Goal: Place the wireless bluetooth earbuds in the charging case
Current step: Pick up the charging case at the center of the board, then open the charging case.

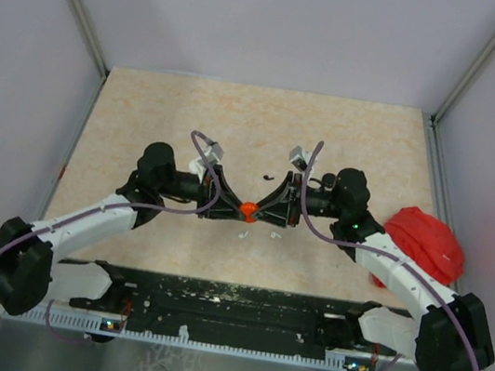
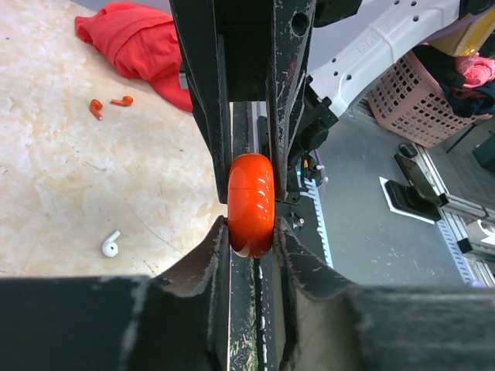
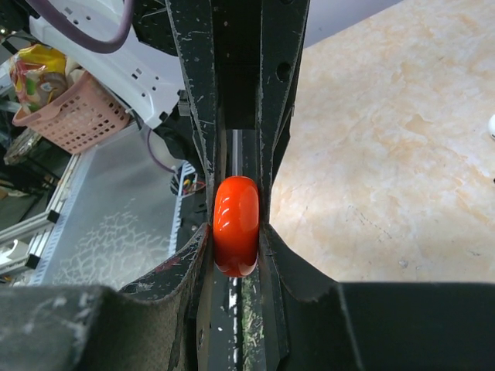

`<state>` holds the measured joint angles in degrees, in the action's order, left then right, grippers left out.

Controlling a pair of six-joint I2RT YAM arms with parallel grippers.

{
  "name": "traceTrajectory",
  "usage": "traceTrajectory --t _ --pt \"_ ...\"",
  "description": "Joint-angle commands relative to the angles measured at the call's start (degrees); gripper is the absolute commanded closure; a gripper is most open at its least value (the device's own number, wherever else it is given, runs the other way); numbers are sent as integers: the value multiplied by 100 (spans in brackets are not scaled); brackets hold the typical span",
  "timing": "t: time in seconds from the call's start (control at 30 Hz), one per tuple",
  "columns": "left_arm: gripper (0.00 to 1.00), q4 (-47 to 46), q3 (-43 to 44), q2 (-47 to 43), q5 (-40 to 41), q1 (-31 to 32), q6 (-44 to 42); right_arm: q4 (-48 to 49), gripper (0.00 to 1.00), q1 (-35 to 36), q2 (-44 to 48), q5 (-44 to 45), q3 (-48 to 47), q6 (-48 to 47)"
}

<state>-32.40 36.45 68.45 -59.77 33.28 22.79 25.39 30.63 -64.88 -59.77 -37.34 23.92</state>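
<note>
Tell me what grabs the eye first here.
The bright orange case over the middle of the table, pinched from both sides by the left gripper and the right gripper, nose to nose. Next, the red cloth lump at the table's right edge, with two orange earbuds lying loose near it.

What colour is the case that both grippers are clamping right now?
The charging case is glossy red-orange all over, and it shows best in the left wrist view.
</note>
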Motion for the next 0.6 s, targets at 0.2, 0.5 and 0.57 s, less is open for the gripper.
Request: traceTrajectory --t 0.2,0.5,0.57 --pt "95 847 337 -320 -107 3 -771 76 76 136 86 50 -353 -178" --pt "99 1279 364 -606 -621 17 -1174 91 67 138 236 334 -301 -209" --pt "99 1280 342 -621 -676 21 -1224 51 67 136 298 426 -287 -240"
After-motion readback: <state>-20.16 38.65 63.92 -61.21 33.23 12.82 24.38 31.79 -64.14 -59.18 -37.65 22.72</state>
